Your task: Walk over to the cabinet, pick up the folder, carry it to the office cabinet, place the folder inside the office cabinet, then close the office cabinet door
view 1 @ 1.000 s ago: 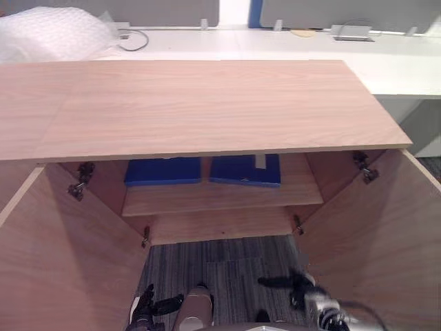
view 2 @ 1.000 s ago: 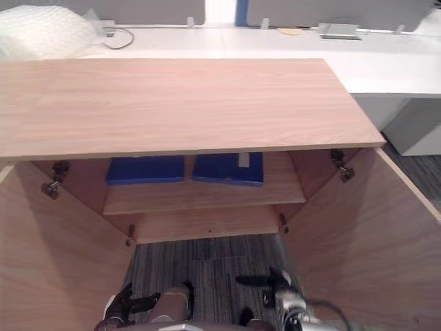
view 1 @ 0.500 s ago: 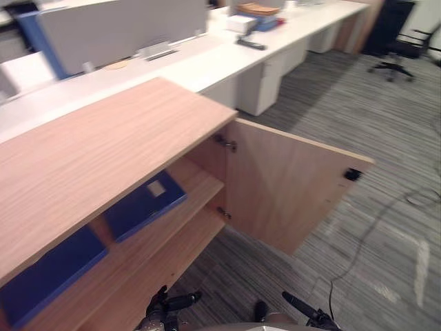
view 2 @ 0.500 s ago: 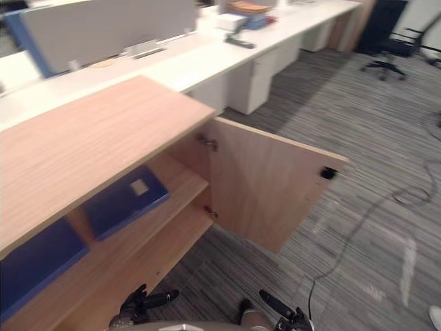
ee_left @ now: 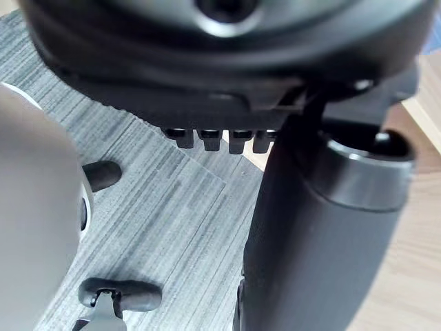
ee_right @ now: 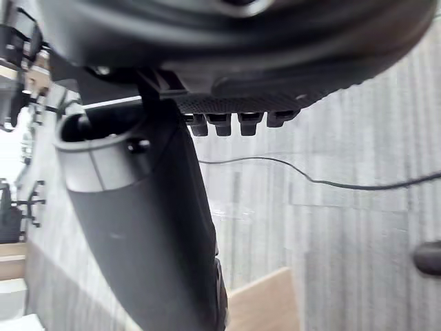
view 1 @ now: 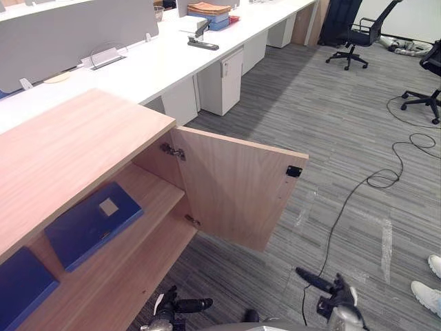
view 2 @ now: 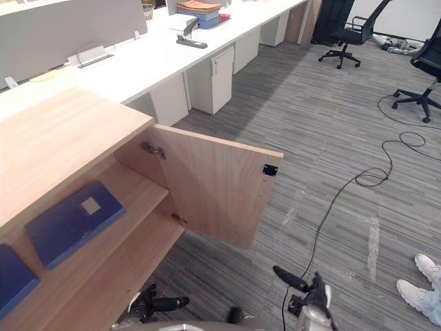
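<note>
Two blue folders lie flat on the upper shelf (view 1: 157,192) of the office cabinet (view 1: 69,145), at about 8 o'clock: the labelled folder (view 1: 93,224) nearer the middle, the plain folder (view 1: 21,286) beside it at the edge. The cabinet door (view 1: 234,186) stands wide open. Low over the carpet, the left hand (view 1: 180,305) at 7 o'clock and the right hand (view 1: 324,284) at 5 o'clock hang relaxed, grasping nothing. A person's white shoes (view 1: 427,283) show at 4 o'clock.
</note>
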